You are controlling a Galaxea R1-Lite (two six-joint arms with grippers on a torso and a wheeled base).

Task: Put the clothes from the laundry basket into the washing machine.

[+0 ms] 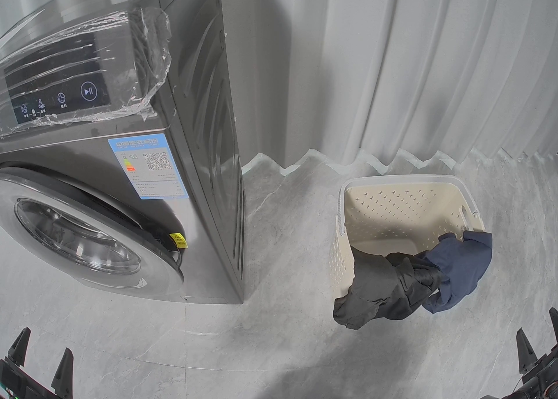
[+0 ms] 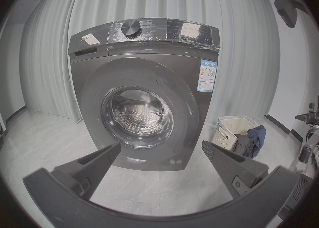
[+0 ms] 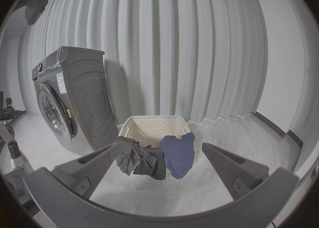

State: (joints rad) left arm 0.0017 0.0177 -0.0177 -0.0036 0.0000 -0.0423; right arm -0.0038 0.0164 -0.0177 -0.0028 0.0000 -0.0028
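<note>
Clothes: grey garment (image 1: 383, 289) and navy garment (image 1: 462, 269), both draped over the near rim of the basket (image 1: 407, 179) on the floor, right of the washer (image 1: 197, 127). Left gripper (image 1: 42, 353) and right gripper (image 1: 537, 330): both spread, empty, well short of either. Advice: the door (image 1: 75, 237) looks shut and bars loading, so open it first, then pinch a thick hanging fold; curtain (image 1: 378, 57) hangs close behind.
</note>
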